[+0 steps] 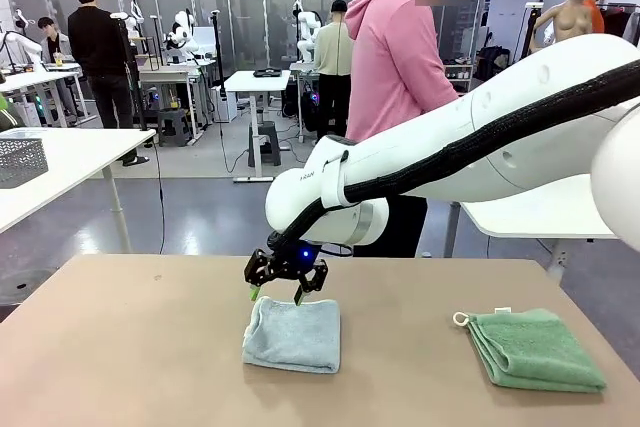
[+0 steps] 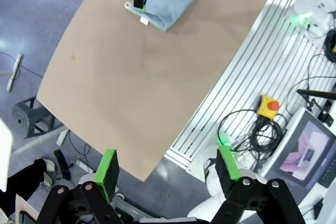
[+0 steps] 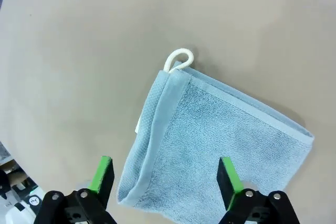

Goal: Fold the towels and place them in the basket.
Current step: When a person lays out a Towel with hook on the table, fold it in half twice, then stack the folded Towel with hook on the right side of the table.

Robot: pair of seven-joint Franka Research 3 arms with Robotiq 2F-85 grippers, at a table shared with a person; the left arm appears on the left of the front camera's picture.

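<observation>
Brown desk (image 1: 130,347), two folded towels on it, well apart.

Blue towel (image 1: 293,334): folded to a rough square, lies flat near the desk's middle. Right wrist view shows the same blue towel (image 3: 215,145) with a white loop (image 3: 178,59) sticking out at one corner and a hemmed edge running down one side. Left wrist view catches it from far off, blue towel (image 2: 165,3) near the top of the picture, a small white tag at its edge.

Green towel (image 1: 535,349): folded, lies flat toward the robot's right side of the desk, white loop (image 1: 461,319) at its far left corner, a small white label at the far edge.

Right tool (image 1: 286,285): arm reaches in from the right across the middle; tool hangs just above the far edge of the blue towel. Fingers spread, nothing between them. In its own view the right tool (image 3: 165,179) shows both green pads (image 3: 102,174) wide apart, only the right one over the towel, clear of the cloth.

Left tool (image 2: 168,174): high over the near desk edge, looking down. Fingers spread wide, nothing held.

Person in a pink hoodie (image 1: 395,57) stands at the far side of the desk, partly behind the right arm. A dark mesh basket (image 1: 20,159) sits on a white table at far left, away from the desk.
</observation>
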